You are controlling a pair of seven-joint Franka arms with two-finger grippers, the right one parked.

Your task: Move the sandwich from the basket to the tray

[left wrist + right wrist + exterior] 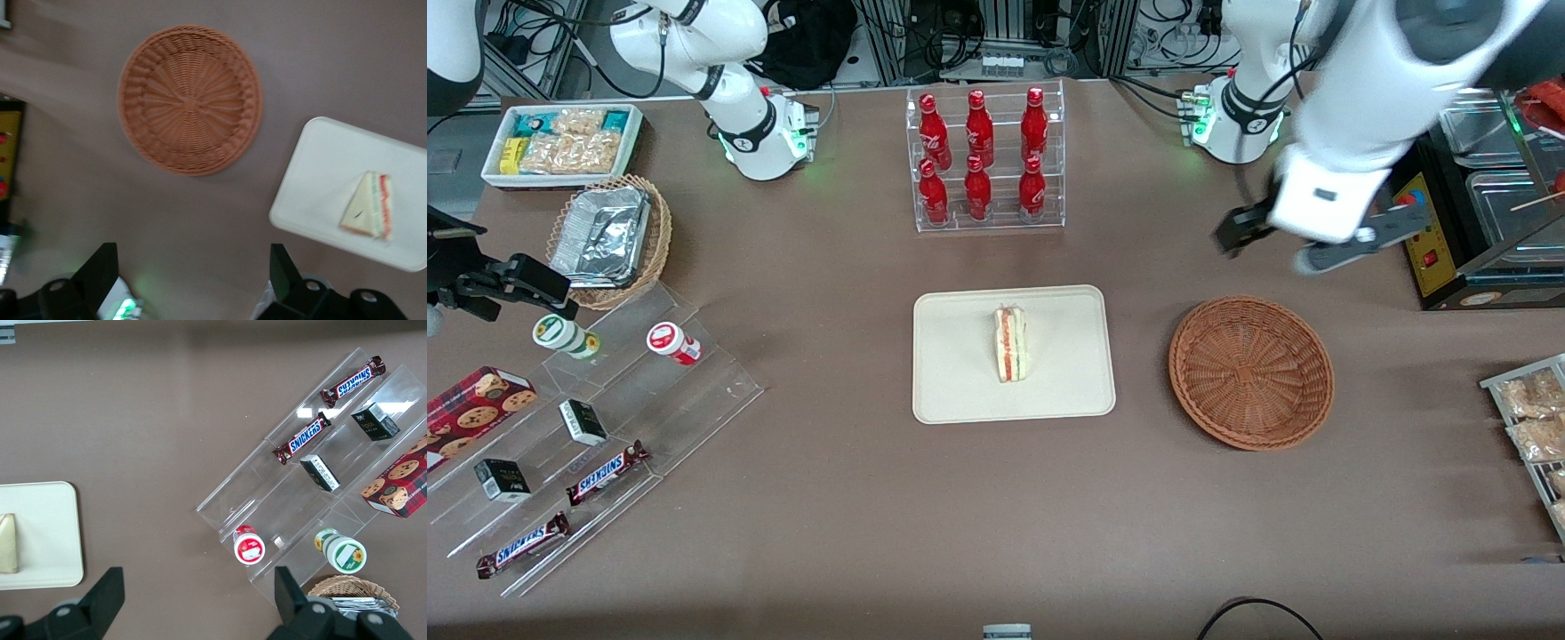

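The sandwich (1011,343) lies on the tray (960,391), well apart from the gripper (193,273), which hangs with its jaws spread and holding nothing above the table near the basket (1251,372).

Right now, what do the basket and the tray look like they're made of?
The basket, empty, looks like reddish-brown woven wicker: spoked weave, braided rim. The tray seems matte cream plastic or pulp; it's smooth, with a low rim, and holds the sandwich. The gripper hangs open above the table, farther from the front camera than the basket.

Sandwich (1011,344) lies on tray (960,391) (basket (1251,371) empty); gripper (1267,244) aloft.
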